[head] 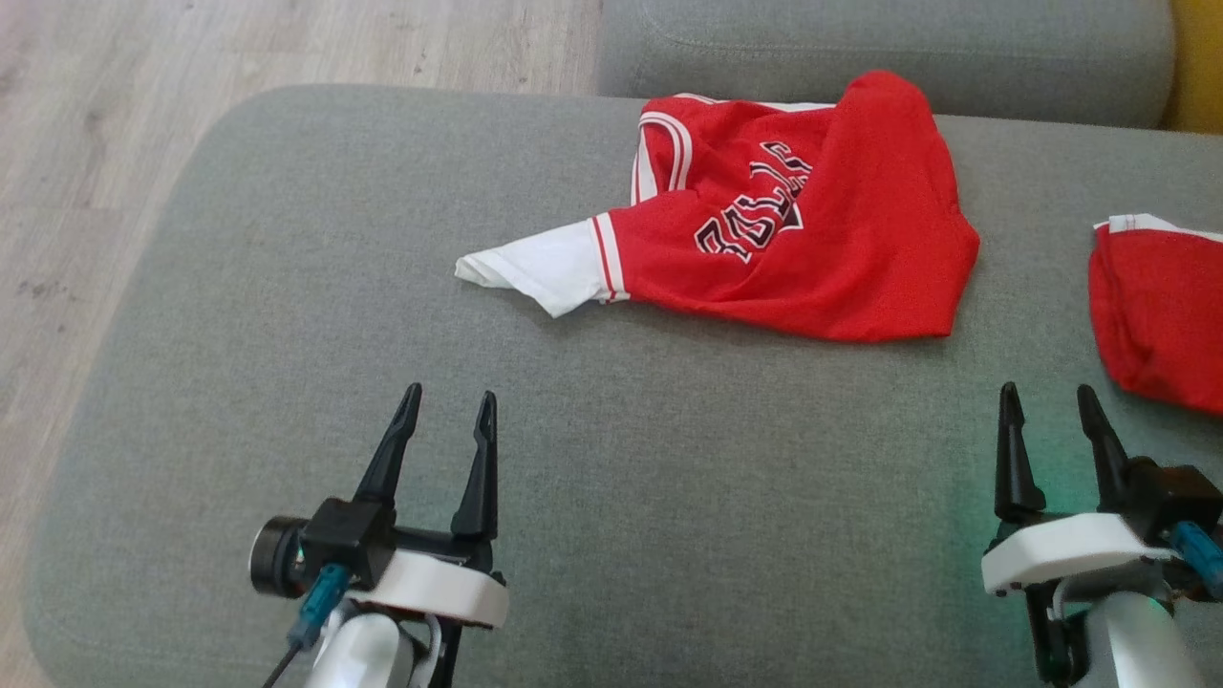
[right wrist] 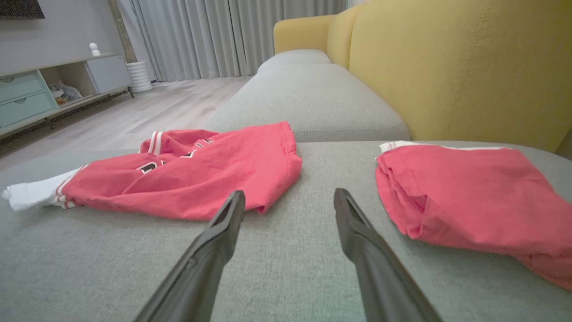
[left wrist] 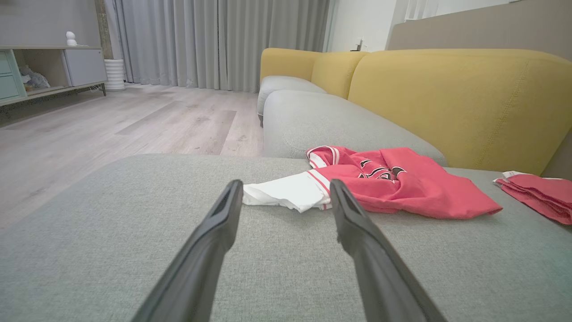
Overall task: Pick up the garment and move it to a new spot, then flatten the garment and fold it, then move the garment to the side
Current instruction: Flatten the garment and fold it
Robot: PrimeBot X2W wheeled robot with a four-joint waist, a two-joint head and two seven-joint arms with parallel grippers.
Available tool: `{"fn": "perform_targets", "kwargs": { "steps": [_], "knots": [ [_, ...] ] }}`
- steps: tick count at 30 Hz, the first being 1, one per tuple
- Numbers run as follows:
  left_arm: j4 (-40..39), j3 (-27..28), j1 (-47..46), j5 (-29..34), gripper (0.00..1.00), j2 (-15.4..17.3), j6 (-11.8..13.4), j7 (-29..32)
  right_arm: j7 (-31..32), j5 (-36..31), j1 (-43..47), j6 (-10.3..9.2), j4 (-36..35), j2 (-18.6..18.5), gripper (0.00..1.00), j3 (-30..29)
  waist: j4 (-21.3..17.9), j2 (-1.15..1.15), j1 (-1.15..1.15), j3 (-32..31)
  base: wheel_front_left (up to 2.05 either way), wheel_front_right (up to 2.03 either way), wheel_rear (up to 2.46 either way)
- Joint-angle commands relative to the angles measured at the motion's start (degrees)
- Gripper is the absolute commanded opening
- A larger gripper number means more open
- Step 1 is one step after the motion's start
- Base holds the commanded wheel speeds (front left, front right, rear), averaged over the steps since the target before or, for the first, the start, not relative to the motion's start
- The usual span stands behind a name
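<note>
The left gripper (head: 450, 392) and right gripper (head: 1046, 388) each have two long, tapering black fingers (head: 387, 459) on a black block (head: 349, 535) above a white curved shell (head: 439, 592). Teal plugs (head: 320, 597) with dark cable (head: 279, 674) sit beside them; forearms (head: 368, 655) are pale.
</note>
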Motion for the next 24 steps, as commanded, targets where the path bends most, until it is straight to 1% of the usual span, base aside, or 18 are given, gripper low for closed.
{"fn": "perform_targets", "kwargs": {
  "steps": [1, 5, 8, 13, 16, 19, 24],
  "knots": [
    [-1.6, 2.1, -1.7, -0.1, 1.00, 0.4, -0.2, -0.5, -0.5, 0.0, -1.9, 0.39, -2.2, -0.2, 1.00, 1.6, 0.0, 0.00, 0.01, 0.4, 0.00, 0.00, 0.00],
    [-1.9, 1.6, -2.5, -0.3, 1.00, 0.4, -0.3, -0.5, -0.2, -2.7, -2.8, 0.39, -1.4, -0.2, 1.00, 1.7, 0.3, 0.00, 0.01, 1.9, 0.00, 0.00, 0.00],
    [-2.0, 1.3, -3.3, -0.3, 1.00, 0.4, -0.5, -0.5, 2.2, -6.3, -5.0, 0.39, 0.1, -0.2, 1.00, 0.9, 1.0, 0.00, 0.01, 3.6, 0.00, 0.00, 0.00],
    [-2.1, 0.7, -4.8, -0.5, 1.00, 0.4, -0.7, -0.5, 7.5, -12.8, -9.6, 0.39, 5.1, -0.2, 1.00, -1.4, 2.9, 0.00, 0.01, 6.7, 0.00, 0.00, 0.00],
    [-2.0, 0.0, -5.6, -0.9, 1.00, 0.4, -0.8, -0.5, 9.4, -14.7, -12.3, 0.39, 8.9, -0.2, 1.00, -3.2, 4.4, 0.00, 0.01, 8.0, 0.00, 0.00, 0.00],
    [-2.0, -0.3, -6.3, -1.2, 1.00, 0.4, -0.6, -0.5, 9.7, -16.4, -15.0, 0.39, 12.0, -0.2, 1.00, -5.3, 5.5, 0.00, 0.01, 9.2, 0.00, 0.00, 0.00],
    [-2.0, -0.6, -7.0, -1.6, 1.00, 0.4, -0.4, -0.5, 8.1, -18.5, -19.3, 0.39, 16.2, -0.2, 1.00, -8.6, 6.9, 0.00, 0.01, 10.6, 0.00, 0.00, 0.00]
  ]
}}
